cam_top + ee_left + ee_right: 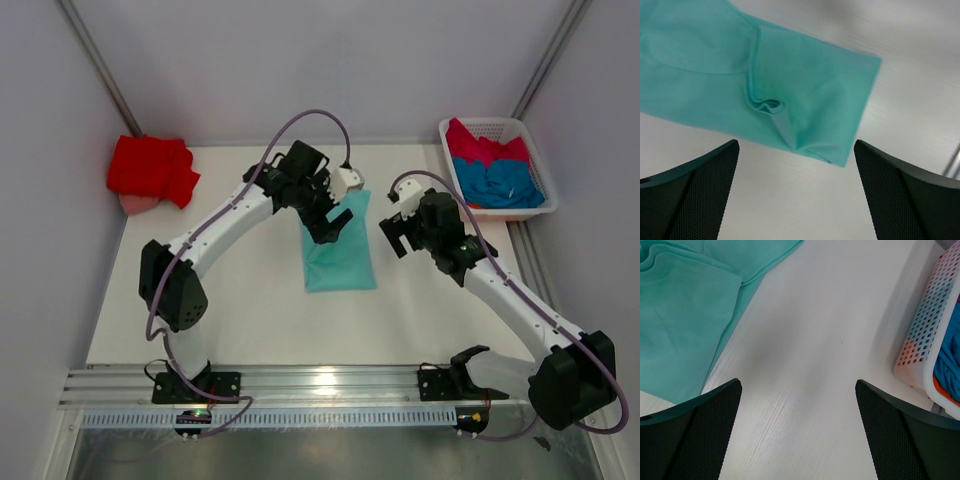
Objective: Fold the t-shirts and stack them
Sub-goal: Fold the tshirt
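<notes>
A mint-teal t-shirt (340, 255) lies folded into a long strip at the middle of the table. My left gripper (333, 228) hovers open and empty over its far left part. In the left wrist view the shirt (740, 75) has a small pucker and its end lies just beyond my open left gripper (796, 195). My right gripper (395, 240) is open and empty over bare table right of the shirt (685, 315). A bright red t-shirt (150, 170) lies bunched at the back left. A crimson-pink t-shirt (485, 148) and a blue t-shirt (500, 185) lie in the basket.
The white slatted basket (482, 122) stands at the back right; its wall (930, 340) shows at the right of the right wrist view. A bit of pale pink cloth (135, 203) pokes out under the red shirt. Walls enclose the table at the back and sides.
</notes>
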